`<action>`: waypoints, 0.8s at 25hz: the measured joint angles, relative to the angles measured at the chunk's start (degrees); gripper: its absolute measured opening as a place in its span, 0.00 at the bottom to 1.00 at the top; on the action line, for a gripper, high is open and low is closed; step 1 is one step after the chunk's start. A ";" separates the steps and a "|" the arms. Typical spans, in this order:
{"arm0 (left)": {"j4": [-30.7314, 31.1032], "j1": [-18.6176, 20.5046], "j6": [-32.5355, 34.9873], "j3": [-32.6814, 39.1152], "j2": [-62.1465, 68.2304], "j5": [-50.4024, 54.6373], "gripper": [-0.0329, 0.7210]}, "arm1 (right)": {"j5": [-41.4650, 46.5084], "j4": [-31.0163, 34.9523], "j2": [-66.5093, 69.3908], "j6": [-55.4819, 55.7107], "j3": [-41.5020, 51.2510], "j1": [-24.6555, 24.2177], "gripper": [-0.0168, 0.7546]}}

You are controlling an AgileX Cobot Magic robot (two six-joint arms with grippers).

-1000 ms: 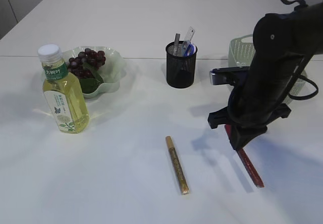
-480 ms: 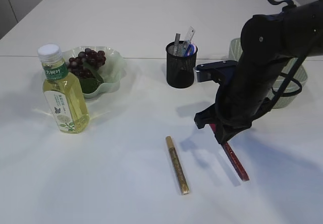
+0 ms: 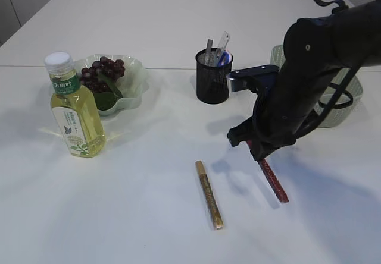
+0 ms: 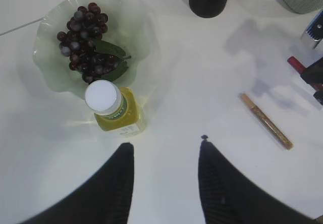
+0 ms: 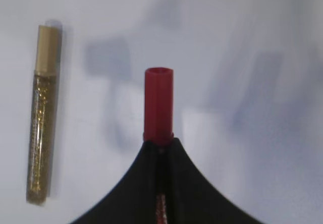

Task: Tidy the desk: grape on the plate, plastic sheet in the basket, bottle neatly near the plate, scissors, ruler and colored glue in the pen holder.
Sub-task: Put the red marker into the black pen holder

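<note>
The right gripper (image 3: 263, 154) has its jaws shut tight on the red glue stick (image 3: 274, 181), which hangs slanted above the white bench (image 3: 149, 216), toward its right edge. Held only by one end, it could slip, or bump the rim of the black mesh pen holder (image 3: 214, 77). The left gripper (image 4: 164, 178) waits half open, empty.
</note>
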 joint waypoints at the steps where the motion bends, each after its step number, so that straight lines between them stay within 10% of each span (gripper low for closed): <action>1: 0.00 0.00 0.00 0.00 0.00 0.00 0.45 | -1.22 0.00 0.00 0.00 0.00 0.00 0.05; 20: 0.00 0.00 0.00 0.00 0.00 0.00 0.45 | -23.13 -0.09 0.00 0.00 -7.24 0.00 0.04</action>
